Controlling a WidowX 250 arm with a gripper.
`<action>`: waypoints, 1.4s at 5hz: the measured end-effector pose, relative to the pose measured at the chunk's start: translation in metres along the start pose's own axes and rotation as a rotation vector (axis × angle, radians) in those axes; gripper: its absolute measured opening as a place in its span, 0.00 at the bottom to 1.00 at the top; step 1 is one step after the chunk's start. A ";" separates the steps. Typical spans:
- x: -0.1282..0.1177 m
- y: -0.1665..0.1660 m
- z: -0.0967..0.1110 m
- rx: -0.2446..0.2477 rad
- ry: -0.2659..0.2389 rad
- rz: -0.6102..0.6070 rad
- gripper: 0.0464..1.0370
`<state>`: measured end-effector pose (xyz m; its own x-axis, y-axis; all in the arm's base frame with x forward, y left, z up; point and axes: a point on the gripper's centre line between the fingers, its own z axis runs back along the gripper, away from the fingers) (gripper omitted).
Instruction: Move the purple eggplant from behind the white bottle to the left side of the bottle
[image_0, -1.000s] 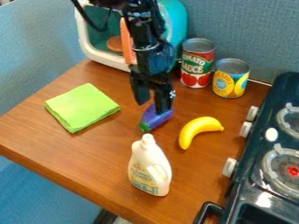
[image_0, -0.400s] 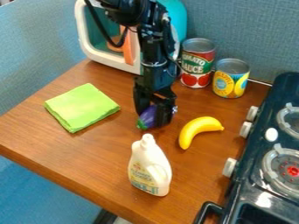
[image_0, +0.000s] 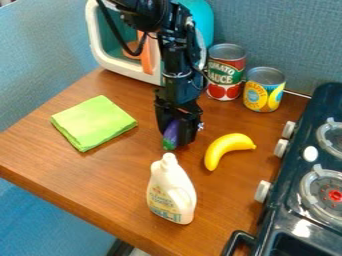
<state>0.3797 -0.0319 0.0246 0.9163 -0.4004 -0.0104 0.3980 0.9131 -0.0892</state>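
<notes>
The black gripper hangs low over the middle of the wooden table, shut on a purple toy eggplant. One finger stands on each side of the eggplant, whose green end points toward the camera. Just below it stands a white cleaner bottle, upright. To the right of the gripper lies a yellow banana. A folded green cloth lies to the left.
Behind the arm stands a teal and white toy oven with an orange part. A red tomato can and a yellow-blue can are at the back right. A dark stove borders the table on the right.
The gripper has come down and its fingers have closed around the eggplant. The eggplant has turned so that its length runs more toward the camera.
</notes>
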 end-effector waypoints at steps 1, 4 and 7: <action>-0.009 -0.010 0.003 -0.026 -0.044 0.000 0.76; -0.062 -0.022 0.070 0.060 -0.184 0.002 0.76; -0.114 0.014 0.016 0.090 0.012 0.078 0.76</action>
<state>0.2817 0.0280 0.0401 0.9443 -0.3280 -0.0260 0.3282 0.9446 0.0018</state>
